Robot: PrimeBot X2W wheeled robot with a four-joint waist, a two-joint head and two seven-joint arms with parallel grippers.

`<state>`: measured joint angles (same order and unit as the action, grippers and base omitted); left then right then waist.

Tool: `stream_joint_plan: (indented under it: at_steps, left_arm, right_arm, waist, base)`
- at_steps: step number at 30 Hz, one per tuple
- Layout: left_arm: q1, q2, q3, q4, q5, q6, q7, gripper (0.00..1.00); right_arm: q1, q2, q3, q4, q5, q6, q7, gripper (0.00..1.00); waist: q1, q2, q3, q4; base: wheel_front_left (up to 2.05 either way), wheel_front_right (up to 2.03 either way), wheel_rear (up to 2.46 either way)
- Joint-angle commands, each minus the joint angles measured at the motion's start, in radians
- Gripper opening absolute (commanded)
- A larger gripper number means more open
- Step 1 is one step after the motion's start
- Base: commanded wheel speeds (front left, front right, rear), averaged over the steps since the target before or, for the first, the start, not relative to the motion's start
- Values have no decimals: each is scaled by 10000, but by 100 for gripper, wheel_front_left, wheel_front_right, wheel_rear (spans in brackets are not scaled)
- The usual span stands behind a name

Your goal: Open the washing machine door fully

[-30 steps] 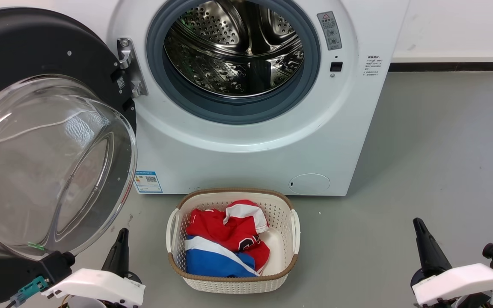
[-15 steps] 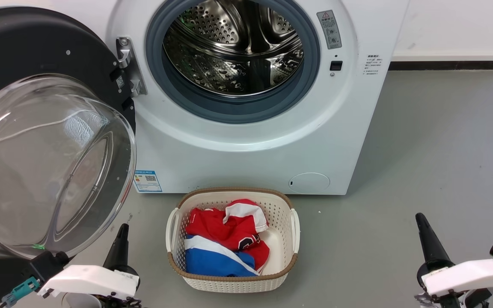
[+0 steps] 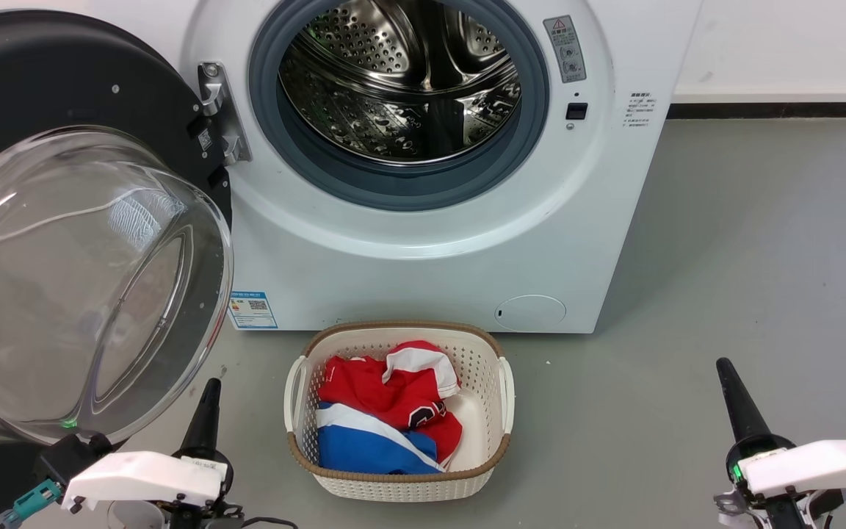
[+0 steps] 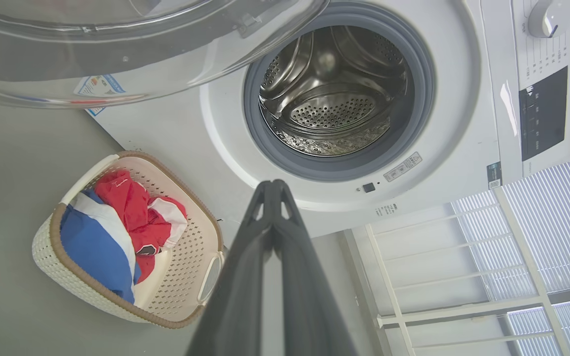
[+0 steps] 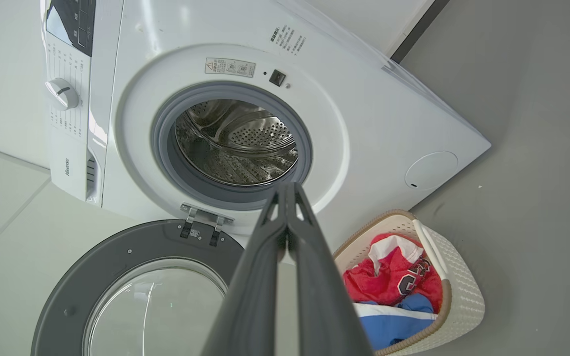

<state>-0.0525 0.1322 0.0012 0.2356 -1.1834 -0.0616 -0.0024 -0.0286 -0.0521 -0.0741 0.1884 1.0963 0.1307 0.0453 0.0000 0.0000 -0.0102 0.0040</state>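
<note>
The washing machine door (image 3: 78, 279) stands swung wide to the left — my left hand (image 3: 211, 385) and right hand (image 3: 722, 364) both pinched closed, empty.

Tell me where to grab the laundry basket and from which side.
On the laundry basket, take the white loop handle on its right side, from above, with the right gripper: the basket stands upright and the handle bows out from the wall, leaving a gap.

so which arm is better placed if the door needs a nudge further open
Left. The left gripper sits just below the washing machine door, shut and empty; the right gripper is off to the right of the laundry basket, far from it.
</note>
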Motion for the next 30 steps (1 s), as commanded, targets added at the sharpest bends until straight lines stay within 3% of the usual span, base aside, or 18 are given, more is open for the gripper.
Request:
stream_joint_plan:
  at_steps: [1,30]
  left_arm:
    - [-296,-11,91,-59,-204,-79,62,0]
    - [-471,-464,684,28,-2466,-442,687,0]
  right_arm:
    - [-274,-37,-34,-50,279,1,40,0]
    - [-609,-27,-225,291,2988,1,395,0]
  waist:
    - [0,0,2,-1]
    - [0,0,66,-20]
  base:
    - [0,0,0]
    - [0,0,0]
